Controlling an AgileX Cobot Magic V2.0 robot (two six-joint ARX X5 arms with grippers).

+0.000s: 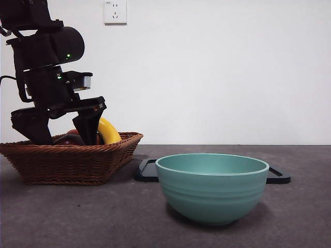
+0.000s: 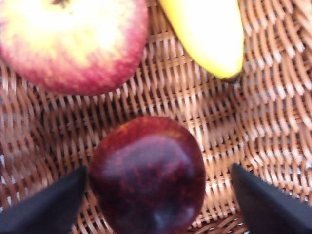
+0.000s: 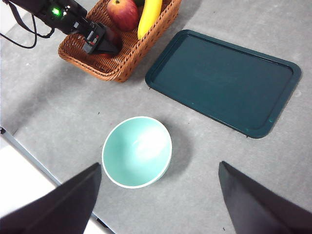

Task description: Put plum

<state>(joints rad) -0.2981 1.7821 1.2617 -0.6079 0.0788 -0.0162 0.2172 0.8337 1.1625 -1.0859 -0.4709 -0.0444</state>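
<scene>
Left gripper down inside the wicker basket, jaws spread wide either side of the plum, one jaw about touching it, the other apart, not clamped. Plum sits on the basket floor; apple at its 11 o'clock, banana at its 1 o'clock in the left wrist view. Right gripper hangs high over the table, jaws wide, holding nothing. Teal bowl stands on the table; dark tray at its 1 o'clock and basket at its 11 o'clock in the right wrist view.
</scene>
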